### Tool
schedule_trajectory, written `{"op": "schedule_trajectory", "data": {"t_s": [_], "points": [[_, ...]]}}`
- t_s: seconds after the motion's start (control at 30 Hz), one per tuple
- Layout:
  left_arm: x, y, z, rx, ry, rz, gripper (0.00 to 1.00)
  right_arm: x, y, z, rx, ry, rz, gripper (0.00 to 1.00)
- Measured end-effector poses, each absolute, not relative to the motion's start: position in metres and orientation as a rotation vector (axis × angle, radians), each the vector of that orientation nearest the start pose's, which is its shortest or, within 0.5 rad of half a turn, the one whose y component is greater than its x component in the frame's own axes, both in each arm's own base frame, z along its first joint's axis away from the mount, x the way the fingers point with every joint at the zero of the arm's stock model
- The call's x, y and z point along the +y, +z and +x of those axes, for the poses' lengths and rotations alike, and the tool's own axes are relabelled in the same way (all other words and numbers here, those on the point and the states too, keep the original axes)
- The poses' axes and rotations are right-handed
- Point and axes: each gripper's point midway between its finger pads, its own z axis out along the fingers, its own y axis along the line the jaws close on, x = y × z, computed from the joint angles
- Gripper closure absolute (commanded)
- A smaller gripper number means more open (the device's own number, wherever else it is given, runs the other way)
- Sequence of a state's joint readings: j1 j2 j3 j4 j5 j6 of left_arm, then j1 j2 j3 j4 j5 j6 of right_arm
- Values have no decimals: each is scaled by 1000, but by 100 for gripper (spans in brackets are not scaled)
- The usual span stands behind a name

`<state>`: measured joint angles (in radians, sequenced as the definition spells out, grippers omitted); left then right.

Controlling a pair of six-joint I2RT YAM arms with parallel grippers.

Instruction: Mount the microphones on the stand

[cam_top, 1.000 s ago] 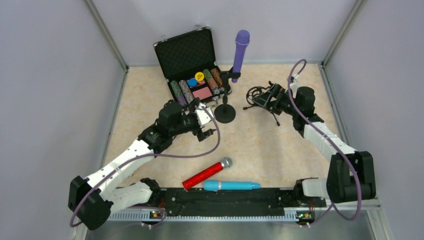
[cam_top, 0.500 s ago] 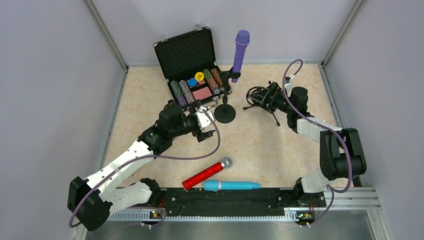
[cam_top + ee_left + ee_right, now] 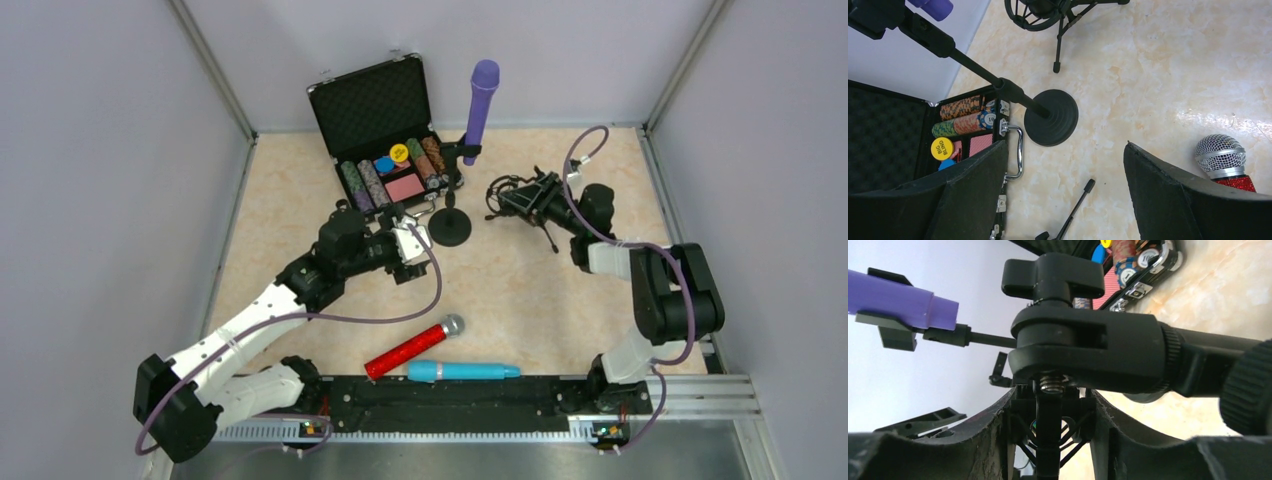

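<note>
Clamping the black tripod stand (image 3: 1083, 347), the right end effector (image 3: 1048, 440) has a finger pressed against each side of the stand's shock-mount cradle, and the swivel joint with its thumb knob fills the wrist view just above. Seen from overhead, this stand sits toward the right rear of the bench (image 3: 300, 200), one thin leg reaching out toward the near side. The left end effector (image 3: 1064, 147) is released, its fingers spread wide with nothing between them, and it hangs over the bench just beside the round-base stand (image 3: 450, 229) and the front corner of the open poker chip case (image 3: 372, 100). The purple microphone (image 3: 481, 110) is held in the clip at the top of the round-base stand, head up and leaning slightly. The red microphone (image 3: 413, 347) lies on the bench near the front edge, its silver mesh head pointing toward the right rear. The light blue microphone (image 3: 463, 371) lies just beside it, parallel to the front edge and well apart from both stands.
</note>
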<state>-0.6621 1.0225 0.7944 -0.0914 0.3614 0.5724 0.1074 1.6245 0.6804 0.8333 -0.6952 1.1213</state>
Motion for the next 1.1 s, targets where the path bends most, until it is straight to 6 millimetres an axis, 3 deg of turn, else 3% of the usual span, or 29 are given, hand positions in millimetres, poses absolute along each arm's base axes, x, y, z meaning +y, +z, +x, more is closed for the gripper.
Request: {"op": "schedule_trajectory", "data": {"t_s": [0.37,0.73,1.1], "points": [[-249,229,257,1385,-358,1303,11,186,179,362,1844,1536,377,64],[-247,227,258,1395,-344,1303,11,181,229,315,1801,1504,281,64],[-243,221,261,1410,-316,1302,9,193,239,276,1805,1544,235,64]]}}
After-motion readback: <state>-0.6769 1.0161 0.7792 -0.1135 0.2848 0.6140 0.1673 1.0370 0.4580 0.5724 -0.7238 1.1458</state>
